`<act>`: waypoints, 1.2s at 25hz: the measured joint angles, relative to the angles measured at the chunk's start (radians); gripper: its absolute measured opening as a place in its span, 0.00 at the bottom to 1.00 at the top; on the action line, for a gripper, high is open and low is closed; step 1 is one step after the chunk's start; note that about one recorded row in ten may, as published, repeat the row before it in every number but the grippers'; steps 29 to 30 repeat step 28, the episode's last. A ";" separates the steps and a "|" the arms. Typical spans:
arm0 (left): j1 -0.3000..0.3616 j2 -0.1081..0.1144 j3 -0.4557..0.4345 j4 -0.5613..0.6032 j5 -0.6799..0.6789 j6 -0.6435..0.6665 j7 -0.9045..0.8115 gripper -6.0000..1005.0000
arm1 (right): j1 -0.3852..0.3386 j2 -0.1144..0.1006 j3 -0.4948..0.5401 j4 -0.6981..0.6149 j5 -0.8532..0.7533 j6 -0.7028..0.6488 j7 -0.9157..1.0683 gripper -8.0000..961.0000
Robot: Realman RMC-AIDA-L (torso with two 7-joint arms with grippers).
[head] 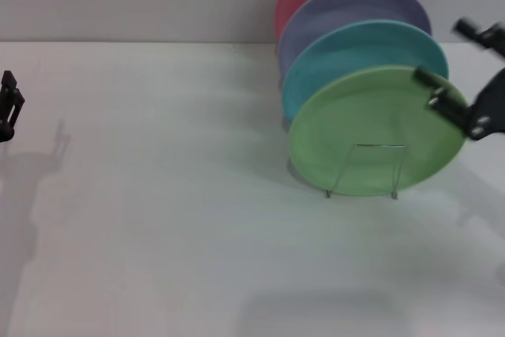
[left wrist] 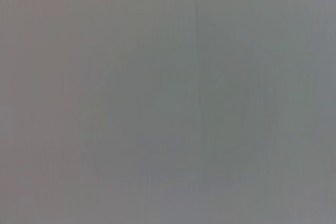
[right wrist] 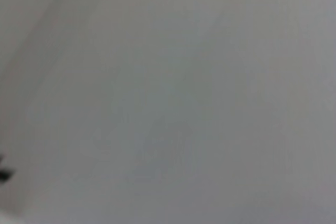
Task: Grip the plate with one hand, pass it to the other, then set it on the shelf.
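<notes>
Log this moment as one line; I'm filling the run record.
plate: upright in shelf, front of row | right gripper: open at its right rim | left gripper: far left, idle

right gripper [head: 450, 65] spread wide; left gripper [head: 8, 104] idle

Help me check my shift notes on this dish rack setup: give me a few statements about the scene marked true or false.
1. The green plate stands on edge at the front of the row of plates. True.
2. The left gripper is holding the green plate. False: it is far off at the left edge of the table, touching no plate.
3. The right gripper is at the green plate's upper right rim. True.
4. The turquoise plate lies flat on the table. False: it stands upright just behind the green one.
5. A thin wire loop of the rack shows in front of the green plate. True.
</notes>
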 joint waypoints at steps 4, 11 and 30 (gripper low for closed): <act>0.003 0.000 -0.002 -0.001 0.000 0.000 0.000 0.79 | -0.027 0.006 0.005 -0.076 0.278 0.046 -0.006 0.69; -0.003 0.000 -0.006 -0.038 -0.004 0.005 0.000 0.79 | -0.051 0.007 0.036 -0.235 0.725 -0.112 0.091 0.71; -0.004 0.005 -0.012 -0.054 -0.001 0.010 0.007 0.79 | -0.015 0.007 0.018 -0.370 0.804 -0.177 -0.046 0.87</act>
